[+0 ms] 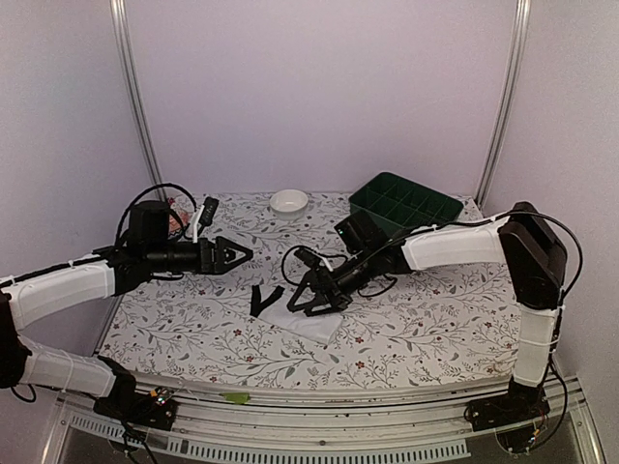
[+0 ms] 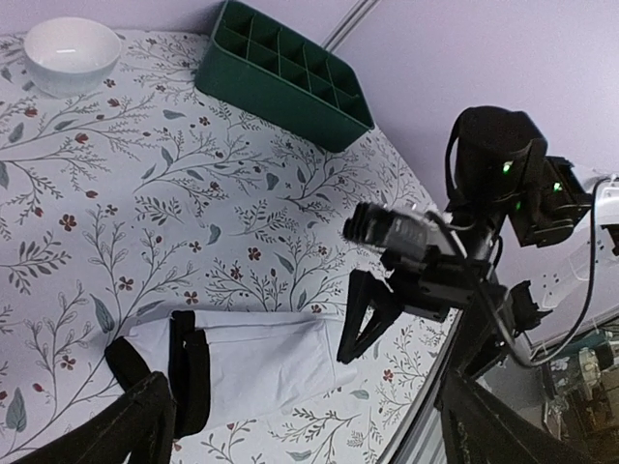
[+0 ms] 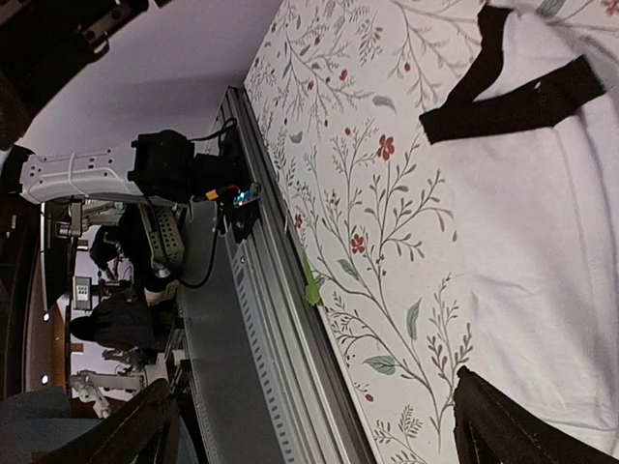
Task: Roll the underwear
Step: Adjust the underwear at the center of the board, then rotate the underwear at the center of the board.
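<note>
— Where's the underwear [image 1: 311, 325]?
— Lying flat, near-middle of the table [image 1: 435, 309]. Soft, light, floppy, I reckon; I'd pinch its white edge. Right gripper [image 1: 309, 304] just above it, spread wide, empty; left gripper [image 1: 239, 255] farther back, likewise.

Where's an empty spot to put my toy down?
The flowery tablecloth is bare at the front right, between the underwear and the right arm. Also front left of the underwear. It's crowded in the middle, where the right gripper hangs over the underwear, and by the green tray.
</note>
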Available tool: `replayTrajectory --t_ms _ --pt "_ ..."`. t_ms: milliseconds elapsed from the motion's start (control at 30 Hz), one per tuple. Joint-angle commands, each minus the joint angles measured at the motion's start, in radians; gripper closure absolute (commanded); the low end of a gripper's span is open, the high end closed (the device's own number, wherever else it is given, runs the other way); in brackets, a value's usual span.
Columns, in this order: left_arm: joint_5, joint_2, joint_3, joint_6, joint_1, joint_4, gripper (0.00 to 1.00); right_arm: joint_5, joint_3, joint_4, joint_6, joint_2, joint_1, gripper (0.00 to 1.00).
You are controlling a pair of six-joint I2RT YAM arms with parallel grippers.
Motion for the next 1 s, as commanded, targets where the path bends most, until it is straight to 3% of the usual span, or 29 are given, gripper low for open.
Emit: replayTrajectory --t_ms 0,333,467,600,667,867,967 --pt "0.045 -0.020 -0.022 -0.001 0.019 -0.005 0.04 -0.120 0.088 -0.032 0.061 0.122 0.041 0.01" --pt "0.013 -0.002 -0.064 -0.022 0.032 -0.006 0.04 -0.081 0.136 -0.017 0.108 0.319 0.029 0.01" --pt "-0.001 0.018 -0.089 -0.031 0.035 -0.016 0.04 -0.101 0.143 -0.003 0.121 0.273 0.031 0.01" --pt "-0.095 0.030 -0.073 0.014 0.035 -0.150 0.05 -0.068 0.176 0.003 0.114 0.151 0.009 0.01" --pt "-0.162 0.034 -0.055 0.031 0.031 -0.223 0.18 -0.030 0.156 0.002 0.107 0.093 -0.020 0.01" --pt "-0.297 0.109 0.017 0.039 -0.035 -0.411 0.82 0.175 0.107 -0.187 -0.017 0.030 -0.115 0.01" --pt "-0.367 0.165 0.066 0.017 -0.093 -0.498 0.89 0.301 0.153 -0.316 -0.120 0.061 -0.126 0.02"
